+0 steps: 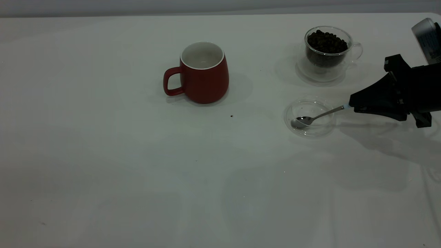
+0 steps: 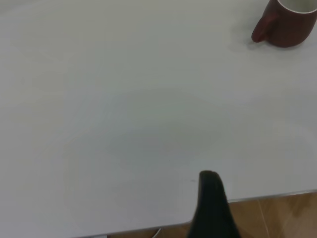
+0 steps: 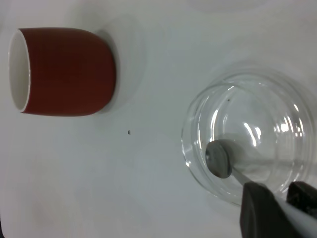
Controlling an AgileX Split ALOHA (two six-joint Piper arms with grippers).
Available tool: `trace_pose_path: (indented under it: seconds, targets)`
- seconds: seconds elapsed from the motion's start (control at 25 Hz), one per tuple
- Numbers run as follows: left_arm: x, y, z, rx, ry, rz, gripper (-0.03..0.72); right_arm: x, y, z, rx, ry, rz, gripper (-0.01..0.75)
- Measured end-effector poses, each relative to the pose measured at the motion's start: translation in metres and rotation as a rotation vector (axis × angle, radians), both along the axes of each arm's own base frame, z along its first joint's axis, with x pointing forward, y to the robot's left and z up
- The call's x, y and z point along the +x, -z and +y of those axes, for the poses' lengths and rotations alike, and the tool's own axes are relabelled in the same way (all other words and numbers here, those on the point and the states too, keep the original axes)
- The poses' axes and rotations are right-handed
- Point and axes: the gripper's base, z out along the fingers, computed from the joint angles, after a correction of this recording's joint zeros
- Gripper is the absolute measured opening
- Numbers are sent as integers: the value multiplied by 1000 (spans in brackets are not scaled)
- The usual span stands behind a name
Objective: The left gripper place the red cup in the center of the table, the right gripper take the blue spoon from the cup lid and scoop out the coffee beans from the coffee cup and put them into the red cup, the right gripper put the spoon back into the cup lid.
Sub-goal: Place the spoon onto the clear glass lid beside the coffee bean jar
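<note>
Right gripper (image 1: 352,105) clamped on pale-blue-handled metal spoon (image 1: 318,117), bowl in clear round lid (image 1: 309,131).
Dark red ceramic mug (image 1: 203,74) sits mid-tabletop; left claw can't tell; scooping status unclear.

A small dark crumb (image 1: 231,116) lies on the white surface, and the right wrist view shows it too. At the far right edge a white and grey object (image 1: 426,39) is partly cut off; what it is cannot be told. Brown wooden floor (image 2: 277,215) shows below. A pale wall (image 1: 206,7) is behind.
</note>
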Motion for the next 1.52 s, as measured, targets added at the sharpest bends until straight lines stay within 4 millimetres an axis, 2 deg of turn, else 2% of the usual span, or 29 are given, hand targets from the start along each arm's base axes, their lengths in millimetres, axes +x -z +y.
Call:
trace_pose_path:
  seconds: [0.24, 0.56, 0.92, 1.52]
  targets:
    - [0, 0, 0, 0, 0, 0, 587, 0, 0, 0, -2, 0, 1, 275]
    - [0, 0, 0, 0, 0, 0, 587, 0, 0, 0, -4, -2, -2, 337]
    - [0, 0, 0, 0, 0, 0, 587, -1, 2, 0, -37, -11, 6, 515]
    - [0, 0, 0, 1, 1, 0, 587, -1, 3, 1, -52, -32, -6, 564]
